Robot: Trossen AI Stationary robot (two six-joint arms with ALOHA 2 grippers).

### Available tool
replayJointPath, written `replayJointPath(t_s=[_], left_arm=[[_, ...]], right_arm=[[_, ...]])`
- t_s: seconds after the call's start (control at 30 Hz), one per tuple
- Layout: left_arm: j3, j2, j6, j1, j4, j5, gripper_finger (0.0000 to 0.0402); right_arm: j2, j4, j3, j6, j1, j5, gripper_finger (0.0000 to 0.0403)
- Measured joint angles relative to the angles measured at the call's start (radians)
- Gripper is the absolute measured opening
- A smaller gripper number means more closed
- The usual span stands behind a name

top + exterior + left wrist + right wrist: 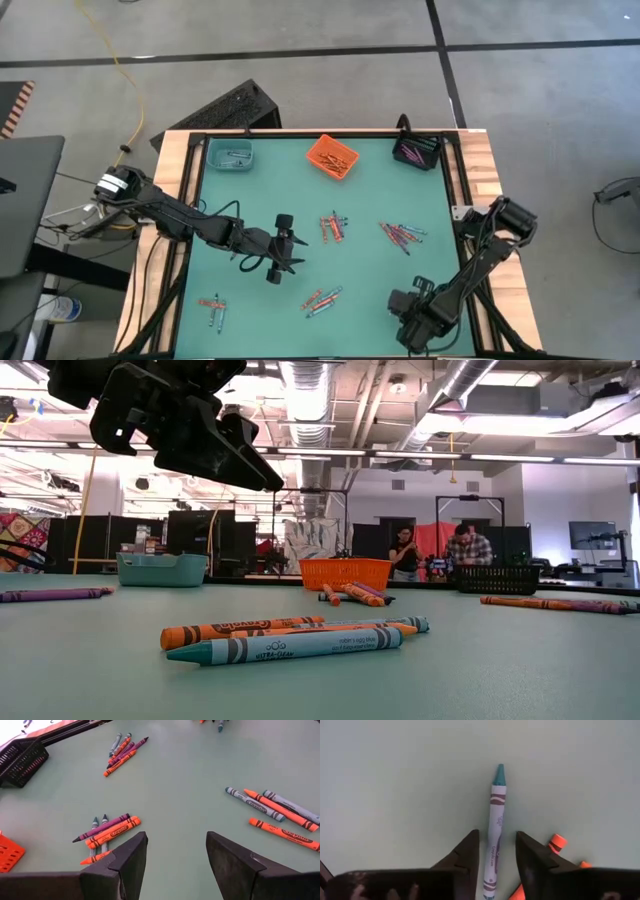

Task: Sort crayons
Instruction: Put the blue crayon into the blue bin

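Small crayons lie flat on the green mat in loose groups: one at the centre (333, 226), one at the right (402, 235), one near the front (322, 298) and one at the front left (212, 305). My left gripper (292, 247) hangs open above bare mat left of the centre group, which shows in its wrist view (107, 831). My right gripper (405, 312) is low at the front right and open. Its fingers stand on either side of a blue-teal crayon (495, 835) lying along them, with narrow gaps. Orange crayons (555, 842) lie beside it.
Three small bins stand along the far edge: teal (231, 154), orange (332, 157) and black (416, 152), each with crayons inside. A raised frame (190, 200) runs round the mat. People stand far off in the room (440, 550).
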State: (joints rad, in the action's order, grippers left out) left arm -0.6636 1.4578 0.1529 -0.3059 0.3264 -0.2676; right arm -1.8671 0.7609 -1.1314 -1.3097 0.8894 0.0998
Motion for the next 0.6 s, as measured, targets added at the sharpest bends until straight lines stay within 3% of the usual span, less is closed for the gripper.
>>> replayJointPath(t_s=[0.43,0.6], left_arm=[[0.0,0.0,-0.003,0.0,0.0,0.0,0.0194],[0.0,0.0,-0.003,0.0,0.0,0.0,0.0194]], right_arm=[[-0.005,0.009,-0.033,0.04,-0.002,0.002,0.0013],[-0.007,0.02,-0.044,0.055,-0.012,-0.001,0.0004]])
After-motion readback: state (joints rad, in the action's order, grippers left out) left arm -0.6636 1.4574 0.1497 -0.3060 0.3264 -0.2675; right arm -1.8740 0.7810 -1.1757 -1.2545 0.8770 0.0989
